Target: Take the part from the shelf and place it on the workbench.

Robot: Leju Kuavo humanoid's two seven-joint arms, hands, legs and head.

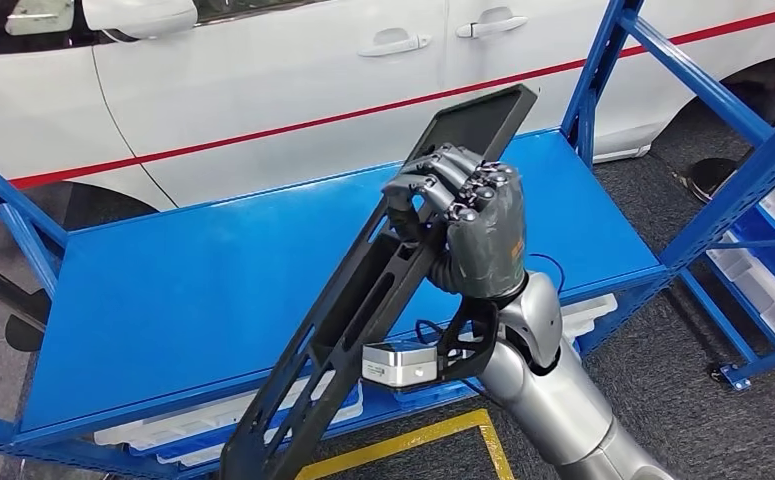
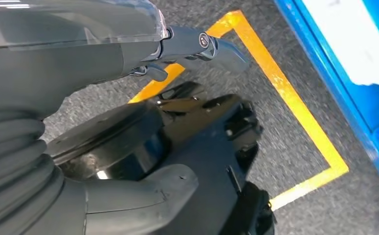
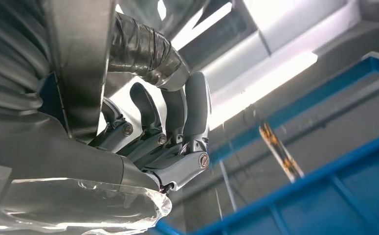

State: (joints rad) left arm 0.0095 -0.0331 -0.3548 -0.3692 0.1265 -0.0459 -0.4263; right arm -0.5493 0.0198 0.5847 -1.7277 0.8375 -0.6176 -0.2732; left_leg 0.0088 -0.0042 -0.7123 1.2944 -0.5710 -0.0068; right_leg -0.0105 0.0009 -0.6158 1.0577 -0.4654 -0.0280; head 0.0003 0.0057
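The right hand (image 1: 463,215) grips the long black part (image 1: 363,300), tilted above the blue shelf (image 1: 183,290), running from seven to one o'clock. Carrying step; next, turn toward the counter. The left hand (image 2: 197,46) hangs with nothing in it; whether its fingers are spread or curled I cannot tell.

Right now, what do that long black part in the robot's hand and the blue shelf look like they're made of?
Black part: seems moulded plastic, matte, with ribbed cut-outs. Blue shelf: looks like painted metal, smooth and slightly glossy, on bolted uprights.
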